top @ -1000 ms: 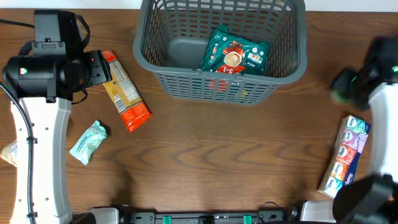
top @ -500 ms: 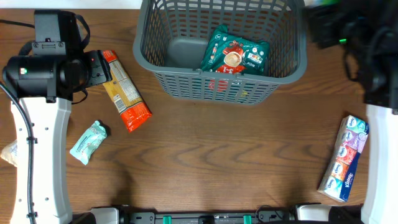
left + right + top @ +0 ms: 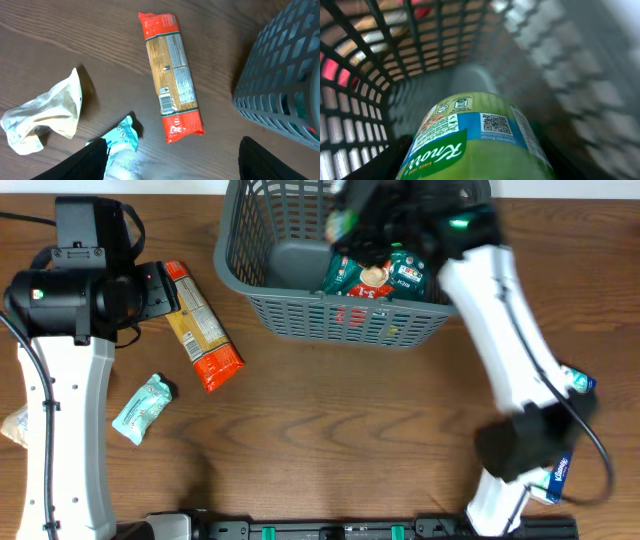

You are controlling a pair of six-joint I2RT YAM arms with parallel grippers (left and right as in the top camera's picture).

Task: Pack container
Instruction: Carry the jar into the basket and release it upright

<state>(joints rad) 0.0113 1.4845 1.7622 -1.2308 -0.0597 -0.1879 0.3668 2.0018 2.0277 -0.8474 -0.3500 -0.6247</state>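
The dark grey basket (image 3: pixel 250 290) stands at the back middle of the table, with a green and red packet (image 3: pixel 385 275) lying in it. My right gripper (image 3: pixel 365 215) is blurred over the basket and is shut on a green Knorr container (image 3: pixel 470 145), held inside the lattice walls (image 3: pixel 370 75). My left gripper (image 3: pixel 172 165) is open and empty above the table, left of the basket (image 3: pixel 280 75). A long orange and red pasta packet (image 3: pixel 172 75) lies just beyond its fingers and also shows in the overhead view (image 3: pixel 200 330).
A small teal packet (image 3: pixel 142 407) lies at the front left, by my left finger (image 3: pixel 122 137). A crumpled cream bag (image 3: pixel 45 117) lies at the table's left edge. A tissue pack (image 3: pixel 575 383) lies at the right, partly behind the right arm.
The right arm has swung from the far right side to over the basket and now reaches into it. The left arm and the loose packets have not moved.
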